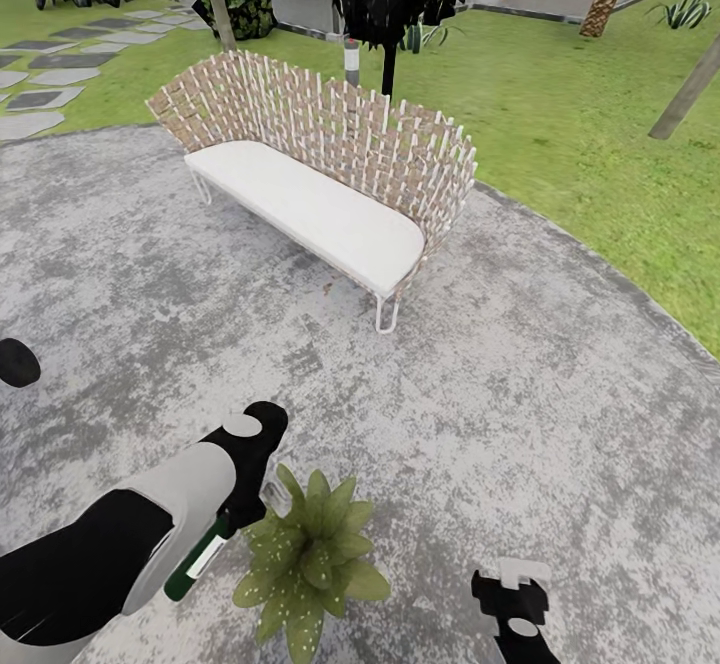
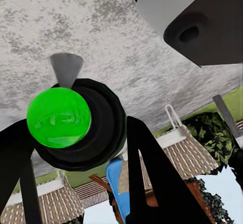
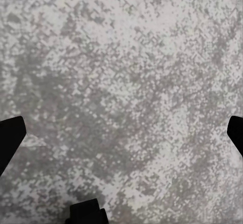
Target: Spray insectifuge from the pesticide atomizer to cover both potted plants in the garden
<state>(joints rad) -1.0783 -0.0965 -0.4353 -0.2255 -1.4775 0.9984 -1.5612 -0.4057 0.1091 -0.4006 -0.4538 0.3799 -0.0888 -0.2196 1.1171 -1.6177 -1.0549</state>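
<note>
Partly hidden under left arm (image 1: 150, 534) — pesticide atomizer (image 1: 200, 556), beside potted plant (image 1: 310, 564).

Greys, greens and wicker tan on the round patio

The round stone patio (image 1: 520, 394) is mottled light and dark grey, ringed by bright green lawn (image 1: 560, 114). The woven wicker sofa (image 1: 330, 129) is tan and white, with a plain white seat cushion (image 1: 310, 206). The small potted plant (image 1: 310, 559) has green leaves flecked with pale speckles. The slim atomizer bottle (image 1: 200, 556) shows dark green with a white patch; in the left wrist view its round end (image 2: 58, 118) is vivid green, ringed in black.
</note>
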